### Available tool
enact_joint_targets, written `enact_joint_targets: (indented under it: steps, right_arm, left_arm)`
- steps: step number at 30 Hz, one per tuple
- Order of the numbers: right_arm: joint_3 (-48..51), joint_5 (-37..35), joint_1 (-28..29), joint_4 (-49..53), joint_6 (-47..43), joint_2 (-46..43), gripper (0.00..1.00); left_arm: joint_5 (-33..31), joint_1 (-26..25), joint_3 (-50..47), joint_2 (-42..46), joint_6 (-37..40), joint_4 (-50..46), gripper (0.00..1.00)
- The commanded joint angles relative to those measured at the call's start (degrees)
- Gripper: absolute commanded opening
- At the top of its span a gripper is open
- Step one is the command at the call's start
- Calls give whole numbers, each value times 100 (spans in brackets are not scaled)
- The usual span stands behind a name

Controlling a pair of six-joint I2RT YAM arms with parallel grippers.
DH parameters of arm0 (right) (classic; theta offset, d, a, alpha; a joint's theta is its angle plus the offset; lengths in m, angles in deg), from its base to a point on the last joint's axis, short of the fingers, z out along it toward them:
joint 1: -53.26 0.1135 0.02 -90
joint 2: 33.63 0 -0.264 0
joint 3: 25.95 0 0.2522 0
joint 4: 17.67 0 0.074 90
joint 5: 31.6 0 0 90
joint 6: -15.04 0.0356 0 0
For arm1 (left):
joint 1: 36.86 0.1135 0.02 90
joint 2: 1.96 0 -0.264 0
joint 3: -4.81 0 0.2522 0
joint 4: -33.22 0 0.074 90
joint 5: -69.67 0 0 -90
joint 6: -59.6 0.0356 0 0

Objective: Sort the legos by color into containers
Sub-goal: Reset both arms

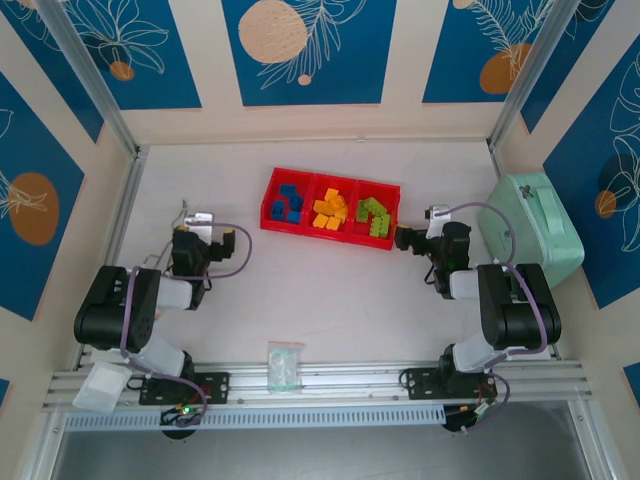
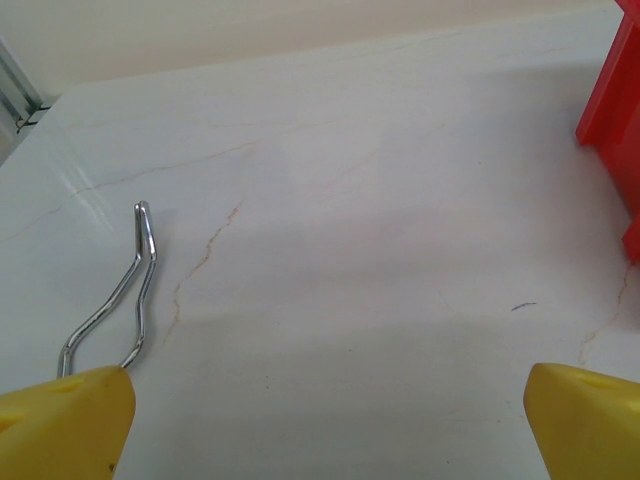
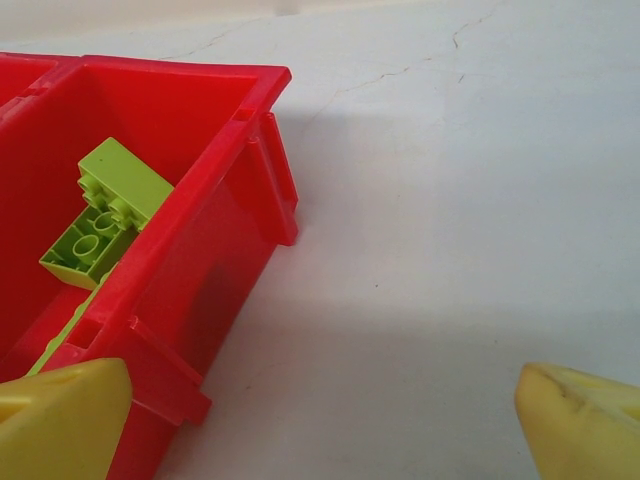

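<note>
Red tray (image 1: 335, 178) sits mid-table toward the far side, 3 compartments side by side. All legos are in it: blue ones (image 1: 288, 205) in the left compartment, orange-yellow ones (image 1: 330, 211) in the middle, lime green ones (image 1: 375, 216) in the right.

Left gripper (image 2: 325, 425) is on the left, well apart from the tray, low over bare table (image 2: 380, 230). Its jaws are spread wide w/ nothing between them. A bent metal wire (image 2: 140, 270) lies just ahead of its left finger.

Right gripper (image 3: 320, 420) is just beside the tray's near right corner, by the green compartment. Jaws wide apart, holding nothing. Its left finger is right at the tray wall; can't tell if it's touching.

Clear bag (image 1: 284, 365) lies at the near edge btwn the arm bases. Mint-green case (image 1: 530, 230) stands at far right.
</note>
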Motion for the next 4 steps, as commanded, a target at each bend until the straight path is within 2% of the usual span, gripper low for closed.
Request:
enact_joint_targets:
  steps: [1,4]
  right_arm:
    - [-158,-20,-23,-19,17,-42,99]
    - [-155,-21,-22,-35,16,-60,99]
  left_arm:
    - [428,69,-16,11,96,177,99]
    - [615,69,-71,20,169,290,99]
